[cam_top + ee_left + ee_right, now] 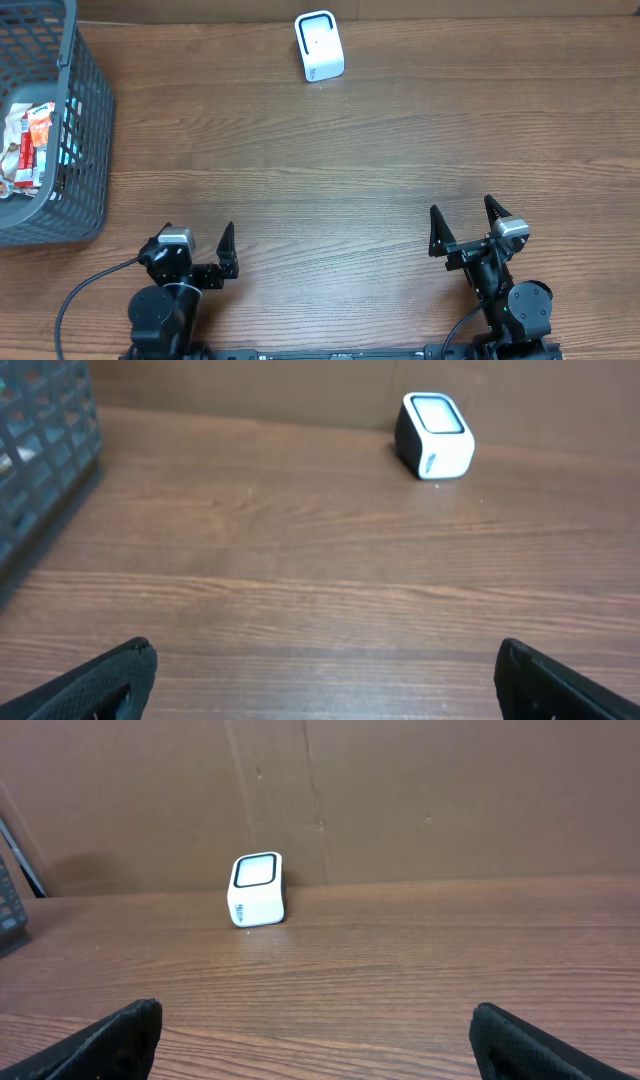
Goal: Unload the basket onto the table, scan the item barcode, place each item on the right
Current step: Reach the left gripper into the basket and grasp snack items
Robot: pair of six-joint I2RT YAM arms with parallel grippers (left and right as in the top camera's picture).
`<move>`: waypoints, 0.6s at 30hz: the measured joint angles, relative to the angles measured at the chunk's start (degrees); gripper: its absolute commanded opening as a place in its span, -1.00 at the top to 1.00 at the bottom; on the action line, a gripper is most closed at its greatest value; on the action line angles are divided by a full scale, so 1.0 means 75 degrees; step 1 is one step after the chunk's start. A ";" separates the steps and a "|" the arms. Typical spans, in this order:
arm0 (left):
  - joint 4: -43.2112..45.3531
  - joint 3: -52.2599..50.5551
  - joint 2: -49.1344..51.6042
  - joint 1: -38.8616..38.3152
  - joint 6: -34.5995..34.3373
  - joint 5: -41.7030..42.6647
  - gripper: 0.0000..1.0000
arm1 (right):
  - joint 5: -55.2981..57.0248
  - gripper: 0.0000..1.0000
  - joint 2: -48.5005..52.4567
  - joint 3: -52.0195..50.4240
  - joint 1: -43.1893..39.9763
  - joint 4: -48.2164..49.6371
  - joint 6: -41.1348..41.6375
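The white barcode scanner [319,46] stands upright at the back of the wooden table, also visible in the left wrist view [435,436] and the right wrist view [257,890]. Several packaged items [28,140], white with red and orange print, lie inside the grey basket [88,120] at the far left. My left gripper [197,245] [325,665] is open near the front edge, with only bare wood between its fingers. My right gripper [462,212] [315,1025] is also open and empty at the front right. Both are far from the scanner, but the left one is near the basket.
The basket's mesh wall [40,450] fills the left of the left wrist view, and its edge [8,895] shows in the right wrist view. A brown cardboard wall [400,800] stands behind the table. A black cable [75,300] loops beside the left arm's base.
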 measured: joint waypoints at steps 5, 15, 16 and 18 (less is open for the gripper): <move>-0.1157 0.1798 0.1253 0.0000 0.0160 0.0029 -1.00 | 0.0000 -1.00 0.0000 0.0000 0.0000 0.0003 0.0003; -0.4776 0.6959 0.6318 0.0000 0.0822 0.0554 -0.99 | 0.0000 -1.00 -0.0006 0.0000 0.0000 0.0000 0.0000; -0.5240 0.7734 0.6985 0.0000 0.0962 0.0577 -0.99 | -0.0003 -1.00 -0.0009 0.0000 0.0000 -0.0003 0.0000; -0.5791 0.8888 0.7962 0.0000 0.1087 0.0539 -0.99 | -0.0003 -1.00 -0.0009 0.0000 0.0000 0.0000 0.0000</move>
